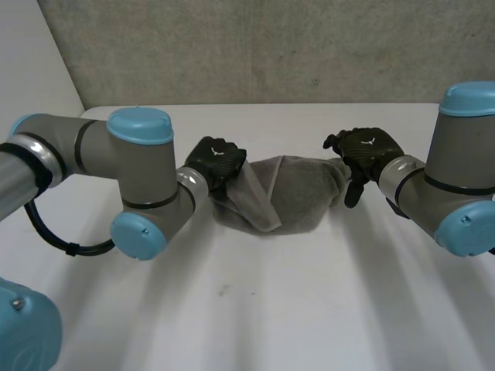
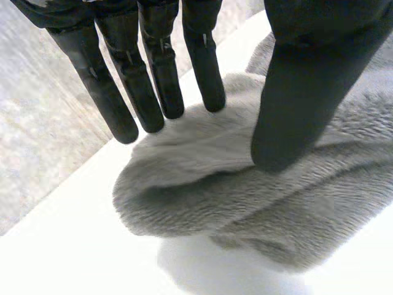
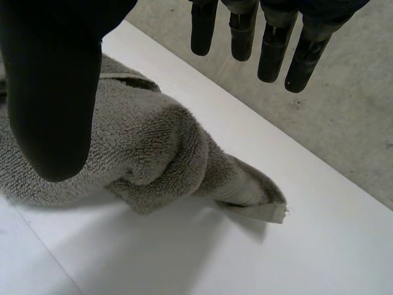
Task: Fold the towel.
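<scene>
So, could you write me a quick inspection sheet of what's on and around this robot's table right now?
Surface: white table, with one small speck near its middle.
Job's things: grey towel, bunched in a heap between the two hands and not yet folded flat. One corner pokes out at its right end.
Clutter: nothing seen.
Hands: the left hand pinches the towel's left end between its straight fingers and thumb. The right hand is open beside the towel's right end, its fingers not touching the cloth.
Cables: nothing seen near the towel.
Surroundings: grey wall behind the table.
</scene>
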`<control>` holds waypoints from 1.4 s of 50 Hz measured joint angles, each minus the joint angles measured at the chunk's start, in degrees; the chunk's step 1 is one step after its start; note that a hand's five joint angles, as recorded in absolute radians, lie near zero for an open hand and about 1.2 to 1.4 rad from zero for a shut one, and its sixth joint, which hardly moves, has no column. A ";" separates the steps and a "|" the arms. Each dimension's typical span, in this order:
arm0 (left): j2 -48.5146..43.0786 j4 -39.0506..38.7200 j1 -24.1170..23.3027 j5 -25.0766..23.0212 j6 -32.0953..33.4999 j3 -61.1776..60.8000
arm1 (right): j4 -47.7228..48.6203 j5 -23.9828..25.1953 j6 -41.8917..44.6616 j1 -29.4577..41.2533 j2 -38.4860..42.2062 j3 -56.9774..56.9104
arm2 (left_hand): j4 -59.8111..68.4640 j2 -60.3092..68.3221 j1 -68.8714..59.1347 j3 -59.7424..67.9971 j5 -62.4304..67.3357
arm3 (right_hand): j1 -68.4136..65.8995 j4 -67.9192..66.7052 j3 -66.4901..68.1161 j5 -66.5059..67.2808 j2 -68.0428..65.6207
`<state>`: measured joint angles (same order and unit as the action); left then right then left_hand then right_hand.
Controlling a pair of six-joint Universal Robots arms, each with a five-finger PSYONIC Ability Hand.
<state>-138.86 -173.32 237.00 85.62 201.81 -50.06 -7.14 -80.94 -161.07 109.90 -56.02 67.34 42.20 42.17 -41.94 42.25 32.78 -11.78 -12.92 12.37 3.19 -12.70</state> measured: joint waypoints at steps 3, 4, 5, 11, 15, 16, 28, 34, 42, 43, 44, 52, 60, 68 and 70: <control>0.63 -3.32 0.07 -0.09 0.05 -1.39 | 0.05 0.23 -0.21 -0.03 1.28 -0.62 | -5.26 -5.21 4.89 -5.26 -5.86 | 0.00 0.00 0.00 0.00 0.00; 0.58 -4.30 0.03 -0.14 0.08 -1.56 | 0.08 0.22 -0.25 -0.03 1.69 -0.79 | -6.99 -6.90 6.79 -6.98 -7.57 | -0.01 0.00 0.00 0.00 0.00; 0.39 -5.31 -0.03 -0.22 0.12 -1.67 | 0.11 0.20 -0.29 -0.04 2.15 -0.96 | -6.99 -6.90 6.79 -6.98 -7.57 | -0.01 0.00 0.00 0.00 0.00; -1.80 -8.58 -0.43 -1.15 0.92 -1.31 | 0.37 -0.06 -0.27 -0.09 4.08 -1.44 | -10.04 -10.01 9.72 -10.01 -10.68 | -0.01 0.00 0.00 0.00 0.00; -5.77 -9.51 -0.65 -2.65 3.19 0.43 | 1.87 -0.35 -0.29 -0.11 5.33 -1.87 | -10.56 -10.51 10.21 -10.52 -11.16 | -0.01 0.00 0.00 0.00 0.00; -6.60 -9.53 -0.66 -2.89 3.72 0.89 | 2.33 -0.39 -0.31 -0.11 5.55 -1.96 | -10.61 -10.60 10.24 -10.53 -11.24 | -0.01 0.00 0.00 0.00 0.00; -9.81 -8.93 -0.60 -2.23 7.36 3.95 | 6.59 0.90 -0.55 0.38 11.59 -5.96 | 19.88 19.95 -18.67 19.48 18.33 | -8.75 -4.63 5.15 4.41 -5.35; -4.25 -8.47 -0.28 0.08 6.41 1.30 | 6.37 2.77 -0.57 0.73 14.62 -8.13 | 25.42 25.42 -22.56 25.07 23.35 | -44.10 -36.77 37.40 34.04 -37.42; 8.84 -8.64 1.28 2.34 3.29 -9.46 | 4.05 4.99 -0.37 0.70 9.56 -3.57 | 27.21 27.04 -23.56 26.68 24.77 | -62.11 -55.07 55.19 50.93 -53.68; 9.81 -8.69 1.51 2.38 3.03 -10.43 | 3.63 5.32 -0.30 0.69 8.52 -2.62 | 27.25 27.10 -23.62 26.73 24.78 | -62.11 -55.07 55.19 50.93 -53.68; 11.66 -8.74 2.02 2.41 2.51 -12.33 | 2.71 6.04 -0.18 0.67 6.70 -0.98 | 27.41 27.15 -23.62 26.80 24.79 | -62.12 -55.08 55.19 50.98 -53.69; 21.60 -8.86 8.15 2.30 -1.58 -24.15 | -10.22 16.22 2.06 0.77 -6.68 12.07 | 27.47 27.22 -23.88 26.95 25.09 | -62.12 -55.08 55.19 51.46 -53.68; 23.42 -8.03 14.85 1.94 -4.36 -29.07 | -23.96 21.56 9.62 2.53 -11.91 17.57 | 27.06 27.03 -24.03 26.89 25.15 | -20.23 -16.49 16.78 16.38 -16.05; 23.54 -5.18 16.79 -0.56 -5.01 -35.47 | -19.29 17.97 3.49 2.23 -13.94 16.53 | 13.76 13.75 -13.47 13.73 13.25 | -13.34 -10.73 11.49 10.08 -11.66; 23.91 -4.77 16.72 -1.14 -4.99 -36.71 | -17.83 16.79 1.98 1.84 -14.18 16.53 | 9.48 9.50 -9.38 9.47 8.95 | -13.34 -10.73 11.49 10.08 -11.67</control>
<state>-114.95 -178.08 253.72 84.48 196.81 -86.76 -24.97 -64.15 -159.08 111.73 -70.19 83.87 51.67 51.67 -51.32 51.72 41.73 -25.12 -23.65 23.86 13.28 -24.37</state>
